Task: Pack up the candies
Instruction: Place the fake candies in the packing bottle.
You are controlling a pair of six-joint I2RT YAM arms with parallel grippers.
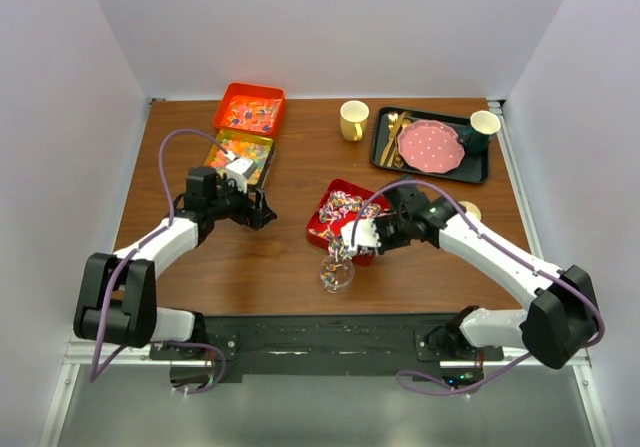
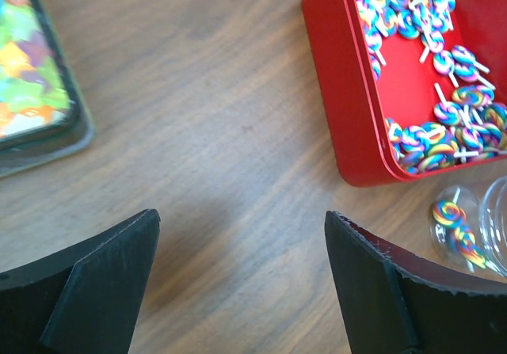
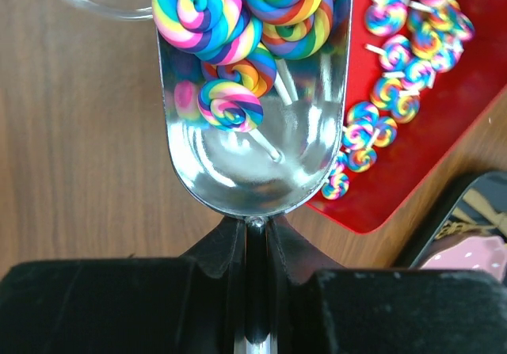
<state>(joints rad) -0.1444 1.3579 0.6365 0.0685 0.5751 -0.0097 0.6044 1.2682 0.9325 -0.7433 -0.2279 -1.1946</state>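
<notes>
So the right gripper (image 3: 253,247) has its jaws pinched tight on the handle of a metal scoop (image 3: 238,164). It's loaded with rainbow swirl candies (image 3: 207,13), and its front end sits over a clear cup (image 1: 336,275) just in front of the red tray (image 2: 337,85). Loads more of the same candies are lying in that tray. The left gripper (image 1: 262,210) hovers over the table (image 2: 222,132) left of the tray, jaws spread wide.

Rainbow-swirl lollipops (image 3: 210,13) heap in a metal scoop (image 3: 238,172) and red tray (image 3: 451,132).
</notes>
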